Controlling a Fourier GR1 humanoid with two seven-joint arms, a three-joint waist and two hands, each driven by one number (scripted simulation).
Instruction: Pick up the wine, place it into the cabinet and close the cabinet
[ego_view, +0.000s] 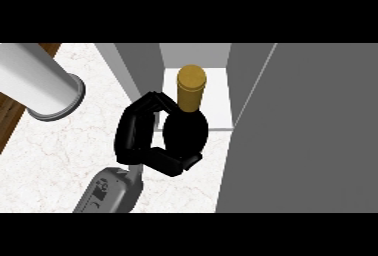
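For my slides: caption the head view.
Hand curled round wine bottle at the open cabinet shelf.

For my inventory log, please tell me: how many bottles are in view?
1. The black wine bottle with a gold cap stands at the open grey cabinet, held by the black robot hand. Other bottles may be hidden inside the cabinet.

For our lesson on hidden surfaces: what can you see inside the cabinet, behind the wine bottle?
Inside the cabinet, only a pale shelf floor and grey walls show. The wine bottle, held by a hand, covers the shelf patch behind it; the door hides the rest.
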